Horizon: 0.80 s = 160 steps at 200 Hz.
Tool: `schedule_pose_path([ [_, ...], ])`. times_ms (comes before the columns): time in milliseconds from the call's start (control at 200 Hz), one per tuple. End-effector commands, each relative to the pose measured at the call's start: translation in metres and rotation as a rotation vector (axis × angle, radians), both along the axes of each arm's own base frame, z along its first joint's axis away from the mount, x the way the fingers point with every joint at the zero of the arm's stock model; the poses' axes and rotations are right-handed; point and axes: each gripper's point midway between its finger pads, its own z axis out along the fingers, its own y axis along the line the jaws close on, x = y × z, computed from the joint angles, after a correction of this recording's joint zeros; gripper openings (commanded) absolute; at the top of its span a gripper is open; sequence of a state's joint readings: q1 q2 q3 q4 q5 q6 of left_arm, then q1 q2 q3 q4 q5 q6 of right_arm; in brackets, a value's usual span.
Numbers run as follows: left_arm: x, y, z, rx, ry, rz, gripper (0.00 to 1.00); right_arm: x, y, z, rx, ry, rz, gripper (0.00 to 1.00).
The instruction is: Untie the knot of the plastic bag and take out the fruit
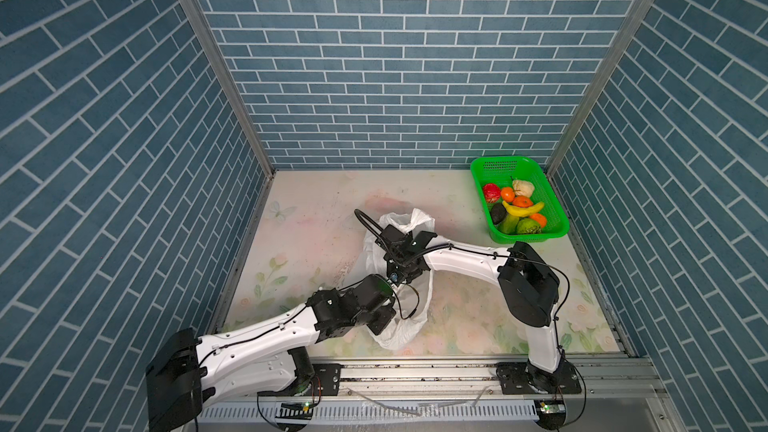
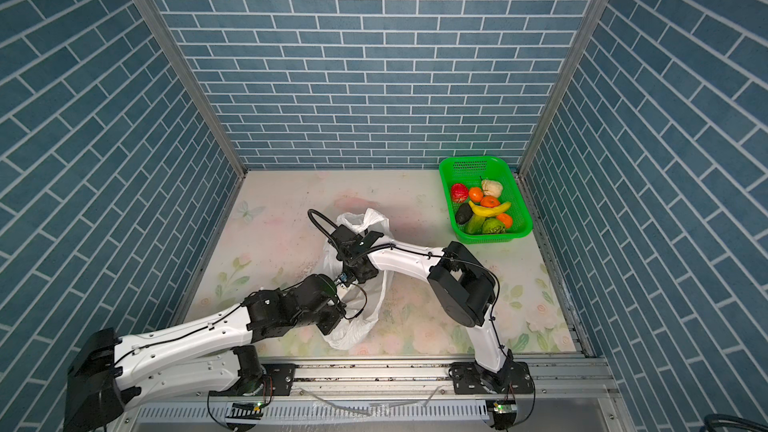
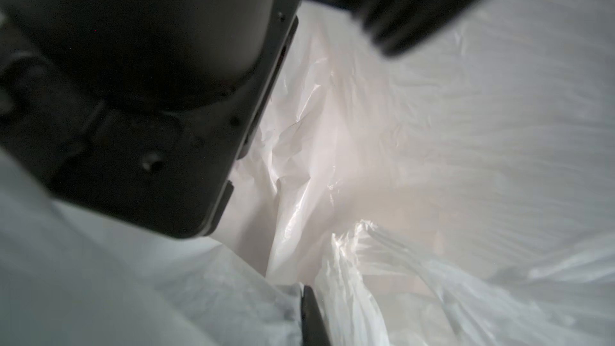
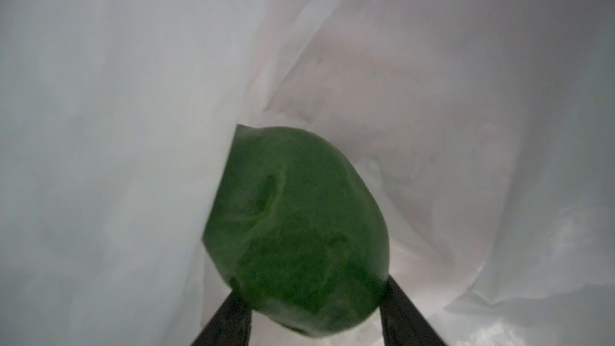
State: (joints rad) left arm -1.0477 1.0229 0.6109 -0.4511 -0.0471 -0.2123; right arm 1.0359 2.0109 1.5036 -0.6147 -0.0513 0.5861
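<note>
Inside the plastic bag [image 4: 100,128], which lies slack on the tabletop [image 1: 316,218], the right end effector [image 4: 314,289] grips a green fruit [image 4: 296,228] from opposite sides, the fruit's longer axis pointing straight ahead of it; the left end effector [image 3: 306,294], closed, pinches the bag's rim

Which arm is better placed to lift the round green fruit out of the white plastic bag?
Right. The right hand is inside the translucent white plastic bag, fingers clasping the round green fruit; the left hand only pinches the bag's film.
</note>
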Motion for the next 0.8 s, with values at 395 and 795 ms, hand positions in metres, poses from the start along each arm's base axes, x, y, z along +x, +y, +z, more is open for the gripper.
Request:
schedule_pose_path([
  [395, 0.004, 0.005, 0.018, -0.029, -0.05, 0.018, 0.0, -0.008, -0.033, 0.025, 0.01, -0.046, -0.058, 0.32],
  [795, 0.033, -0.004, 0.026, -0.025, -0.073, 0.064, 0.0, -0.042, -0.068, 0.051, 0.048, 0.014, -0.084, 0.31],
])
